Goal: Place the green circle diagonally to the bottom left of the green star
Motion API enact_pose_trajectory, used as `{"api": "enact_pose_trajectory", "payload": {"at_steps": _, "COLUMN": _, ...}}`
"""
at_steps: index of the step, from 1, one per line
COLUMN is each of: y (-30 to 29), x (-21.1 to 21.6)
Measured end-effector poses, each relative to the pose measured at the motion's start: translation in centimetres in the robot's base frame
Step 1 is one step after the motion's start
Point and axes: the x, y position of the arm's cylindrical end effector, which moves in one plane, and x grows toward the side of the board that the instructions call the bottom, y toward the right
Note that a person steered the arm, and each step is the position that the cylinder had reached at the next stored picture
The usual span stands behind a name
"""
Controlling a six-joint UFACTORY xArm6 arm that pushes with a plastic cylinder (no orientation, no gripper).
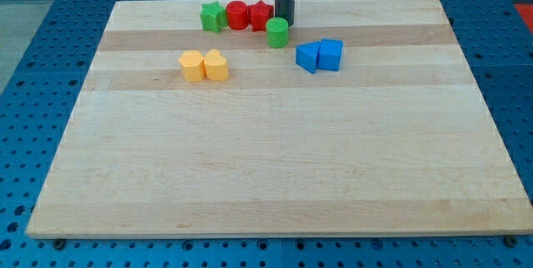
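The green circle stands near the view's top, a little right of centre. The green star is to its upper left, at the left end of a row with a red circle and a red star. My tip is just above and right of the green circle, close to or touching its upper right edge. The rod rises from there out of the view's top.
Two yellow blocks sit side by side below the green star. Two blue blocks sit side by side to the right of the green circle. The wooden board lies on a blue perforated table.
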Motion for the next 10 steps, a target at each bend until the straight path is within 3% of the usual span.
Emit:
{"api": "enact_pose_trajectory", "payload": {"at_steps": 4, "y": 2.5, "x": 4.7}}
{"api": "enact_pose_trajectory", "payload": {"at_steps": 10, "y": -15.2, "x": 4.7}}
